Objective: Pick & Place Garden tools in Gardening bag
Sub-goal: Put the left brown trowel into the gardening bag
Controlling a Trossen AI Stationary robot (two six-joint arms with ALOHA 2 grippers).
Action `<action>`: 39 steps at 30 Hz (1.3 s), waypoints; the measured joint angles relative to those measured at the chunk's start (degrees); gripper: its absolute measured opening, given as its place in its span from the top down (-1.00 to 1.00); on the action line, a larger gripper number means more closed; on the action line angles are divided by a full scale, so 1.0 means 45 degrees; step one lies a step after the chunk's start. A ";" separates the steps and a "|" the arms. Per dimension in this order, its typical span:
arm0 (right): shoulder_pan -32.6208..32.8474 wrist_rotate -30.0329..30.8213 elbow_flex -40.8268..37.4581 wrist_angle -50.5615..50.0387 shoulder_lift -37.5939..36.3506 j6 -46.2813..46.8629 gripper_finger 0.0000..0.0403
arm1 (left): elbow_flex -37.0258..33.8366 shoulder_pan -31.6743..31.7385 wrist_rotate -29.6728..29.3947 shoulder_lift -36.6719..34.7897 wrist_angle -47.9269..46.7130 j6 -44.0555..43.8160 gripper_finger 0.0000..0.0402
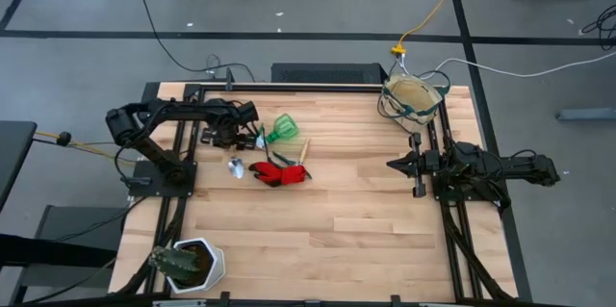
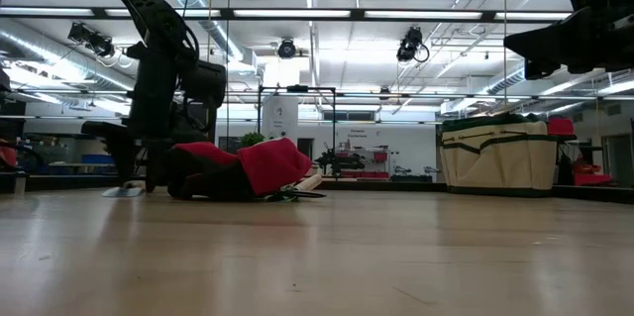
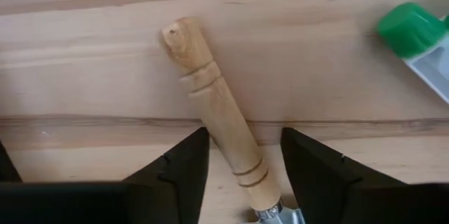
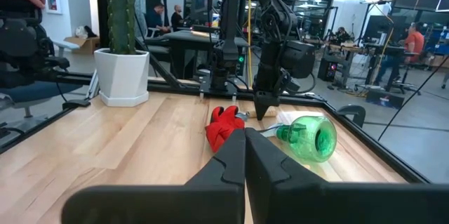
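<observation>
L side first: white pot (image 1: 197,264) w/ dark cactus sits at near-L corner of table (image 1: 327,220), well apart from the work; same pot shows in R wrist view beyond the tools.

My L gripper (image 1: 252,138) is down at table level over the tool cluster, L-centre of table; in L wrist view my two dark fingers (image 3: 175,175) straddle a wooden handle (image 3: 217,115) w/o touching it, a gap on each side; handle lies tilted on the wood, its metal collar between the fingers; jaws apart, nothing grasped yet.

Just R of that gripper: green watering vessel (image 1: 283,130) on its side, cap end toward my L gripper; its green cap (image 3: 410,29) shows at the edge of L wrist view.

Below the vessel: small metal trowel head (image 1: 236,166) flat on table; red glove (image 1: 277,172) beside it, crumpled, w/ slim wooden-handled tool (image 1: 304,151) lying across/next to it; contact btw glove and tool can't be resolved.

Far R back corner: gardening bag (image 1: 412,98), beige w/ green trim, upright, mouth open; contents not visible; well apart from tools.

R side: my R gripper (image 1: 393,165) hangs above table near R edge, below the bag, pointing toward centre; fingers pressed together, holding nothing.
</observation>
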 joint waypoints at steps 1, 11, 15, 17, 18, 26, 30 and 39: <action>0.0000 0.0000 0.0001 0.0005 0.0000 0.0005 0.98 | 0.0000 0.0000 -0.0008 0.0000 0.0005 0.0000 0.15; 0.0000 -0.0001 -0.0001 0.0000 0.0000 0.0002 0.98 | -0.0010 0.0000 -0.0058 0.0005 0.0271 0.0199 0.44; 0.0000 -0.0001 0.0002 0.0003 0.0000 0.0000 0.98 | -0.0010 0.0005 -0.0087 0.0005 0.0291 0.0209 0.53; 0.0000 0.0000 -0.0003 0.0000 0.0000 0.0005 0.98 | -0.0010 0.0005 -0.0092 0.0005 0.0291 0.0295 0.57; 0.0000 -0.0005 -0.0002 0.0000 0.0000 0.0005 0.98 | -0.0010 0.0001 -0.0092 0.0005 0.0286 0.0306 0.58; 0.0000 -0.0002 -0.0003 0.0002 0.0000 0.0002 0.98 | -0.0010 -0.0039 -0.0088 0.0005 0.0277 0.0350 0.58; 0.0000 0.0000 -0.0001 0.0005 0.0000 0.0005 0.98 | -0.0005 -0.0034 0.0049 -0.0026 0.0195 0.0350 0.63; 0.0000 0.0000 0.0002 0.0000 0.0000 0.0004 0.98 | -0.0015 -0.0049 0.0648 -0.0918 -0.0044 0.0345 0.62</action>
